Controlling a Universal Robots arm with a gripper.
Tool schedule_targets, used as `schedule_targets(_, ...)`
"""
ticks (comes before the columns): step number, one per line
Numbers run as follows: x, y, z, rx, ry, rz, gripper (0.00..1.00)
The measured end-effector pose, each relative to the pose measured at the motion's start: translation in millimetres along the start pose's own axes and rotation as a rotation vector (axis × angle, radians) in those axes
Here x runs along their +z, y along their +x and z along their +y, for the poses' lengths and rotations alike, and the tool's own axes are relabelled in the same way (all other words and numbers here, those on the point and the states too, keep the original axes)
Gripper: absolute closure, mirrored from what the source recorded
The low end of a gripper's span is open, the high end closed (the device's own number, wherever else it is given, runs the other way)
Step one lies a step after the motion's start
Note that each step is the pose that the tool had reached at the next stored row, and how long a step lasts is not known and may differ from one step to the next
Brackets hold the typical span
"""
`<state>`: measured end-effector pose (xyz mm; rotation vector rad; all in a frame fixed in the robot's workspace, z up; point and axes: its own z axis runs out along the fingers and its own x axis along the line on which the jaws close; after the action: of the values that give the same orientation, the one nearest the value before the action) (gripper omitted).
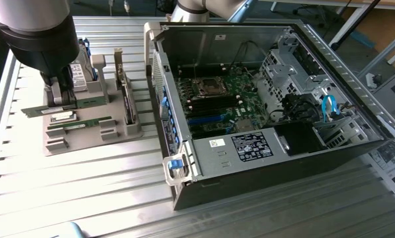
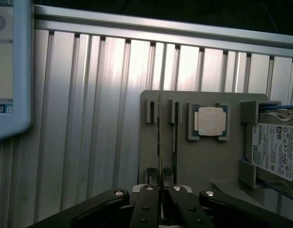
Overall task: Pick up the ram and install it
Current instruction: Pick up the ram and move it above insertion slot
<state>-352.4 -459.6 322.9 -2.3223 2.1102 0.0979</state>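
Tool (image 1: 60, 101) shut narrowly on the ram (image 1: 37, 110) at the grey holder (image 1: 84, 141).
Exterior view: the grip is in the frame's upper left, above the slatted surface (image 1: 84, 188). Wrist view: the ram (image 2: 159, 142) stands edge-on between the tool's (image 2: 161, 183) jaws. It is probably light, stiff and fragile, best pinched mid-length on its flat faces.

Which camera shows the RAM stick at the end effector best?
The exterior view: the ram shows its long green side there. The wrist view has it edge-on, a thin line running out from the end effector, which is shut on it.
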Motion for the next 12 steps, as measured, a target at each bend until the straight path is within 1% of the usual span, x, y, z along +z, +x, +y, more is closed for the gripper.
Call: schedule_targets(12, -8.8, -0.4, 0.4, 0.0, 0.0, 0.0, 0.87)
